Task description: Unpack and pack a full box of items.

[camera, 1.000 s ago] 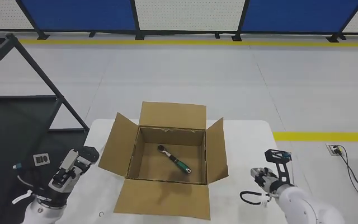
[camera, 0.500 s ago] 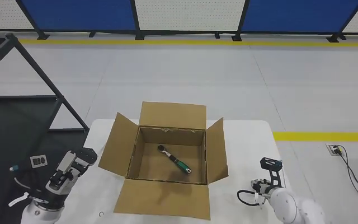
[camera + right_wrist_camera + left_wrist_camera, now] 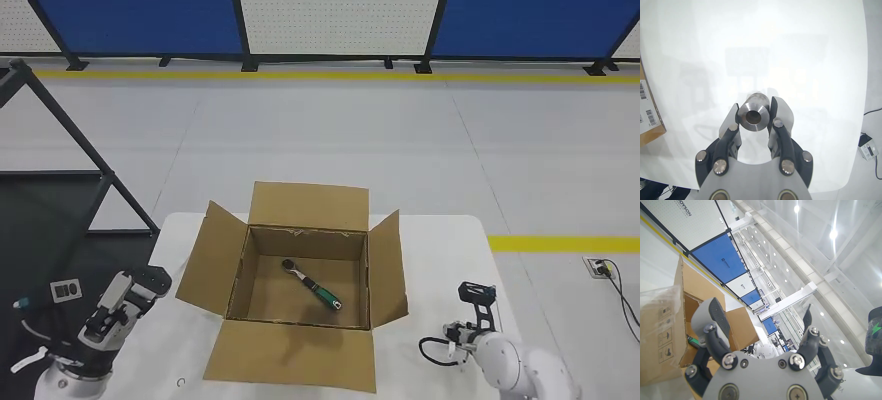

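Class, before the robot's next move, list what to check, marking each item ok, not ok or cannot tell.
1. Right gripper shut on shiny steel cylindrical socket: ok.
2. Left gripper open, holding nothing: ok.
3. Brown cardboard box flaps open: ok.
4. Green-handled ratchet wrench lies inside box, free floor beside it: ok.
5. Grip firm enough for travel: cannot tell.

Grey floor [image 3: 400, 150], blue-and-white partition panels [image 3: 340, 25]
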Robot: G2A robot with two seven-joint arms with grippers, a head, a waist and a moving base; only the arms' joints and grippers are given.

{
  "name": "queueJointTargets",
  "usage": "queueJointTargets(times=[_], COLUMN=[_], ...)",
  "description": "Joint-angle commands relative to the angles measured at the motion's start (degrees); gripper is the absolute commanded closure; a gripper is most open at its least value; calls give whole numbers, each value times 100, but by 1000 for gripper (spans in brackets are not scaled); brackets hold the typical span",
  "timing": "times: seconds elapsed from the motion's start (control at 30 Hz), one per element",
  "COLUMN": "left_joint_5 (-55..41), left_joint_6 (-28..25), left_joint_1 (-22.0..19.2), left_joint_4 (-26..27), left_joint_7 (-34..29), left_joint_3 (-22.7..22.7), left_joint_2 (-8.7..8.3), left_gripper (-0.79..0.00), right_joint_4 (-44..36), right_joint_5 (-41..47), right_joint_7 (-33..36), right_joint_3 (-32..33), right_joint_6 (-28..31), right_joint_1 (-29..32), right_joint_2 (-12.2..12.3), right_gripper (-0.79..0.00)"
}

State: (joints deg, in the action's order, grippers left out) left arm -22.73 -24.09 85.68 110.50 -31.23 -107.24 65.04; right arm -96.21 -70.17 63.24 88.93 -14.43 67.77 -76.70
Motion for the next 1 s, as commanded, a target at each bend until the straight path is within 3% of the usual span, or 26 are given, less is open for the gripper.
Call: queueJointTargets(times=[0.0, 0.13, 0.23, 0.33, 0.43, 0.5, 0.57, 0.7, 0.83, 0.97], left_joint_5=[8, -1, -12, -24, -40, -77, -126, -260, -309, -357], left_joint_6=[-1, 3, 10, 7, -8, -26, -32, -26, -6, 1], left_joint_1=[3, 7, -16, -58, -87, -90, -75, -15, 45, 94], left_joint_4=[0, 12, 25, 6, -33, -52, -62, -67, -93, -118], left_joint_7=[-1, -11, -9, 11, 44, 76, 117, 167, 242, 261], left_joint_3=[-5, -3, -21, -67, -132, -184, -249, -384, -497, -605], left_joint_2=[-1, -4, -8, -14, -19, -20, -21, -22, -21, -22], left_gripper=[-785, -785, -785, -785, -785, -785, -785, -785, -785, -785], right_joint_4=[-76, -517, -1295, -2109, -2805, -3148, -3366, -3349, -2693, -2586], right_joint_5=[48, -22, 317, 457, 566, 634, 631, 686, 605, 609], right_joint_7=[-37, -112, -275, -415, -549, -625, -667, -503, -225, -193], right_joint_3=[-8, 23, 86, 136, 28, -123, -304, -974, -1748, -1863], right_joint_6=[-21, -97, 18, 224, 448, 631, 811, 1172, 1295, 1280], right_joint_1=[3, 68, 151, 189, 63, -82, -289, -907, -1777, -1905], right_joint_2=[-1, 12, 10, 25, 32, 35, 39, 25, -34, -48], right_gripper=[-459, -551, -545, -656, -690, -785, -785, -785, -785, -785])
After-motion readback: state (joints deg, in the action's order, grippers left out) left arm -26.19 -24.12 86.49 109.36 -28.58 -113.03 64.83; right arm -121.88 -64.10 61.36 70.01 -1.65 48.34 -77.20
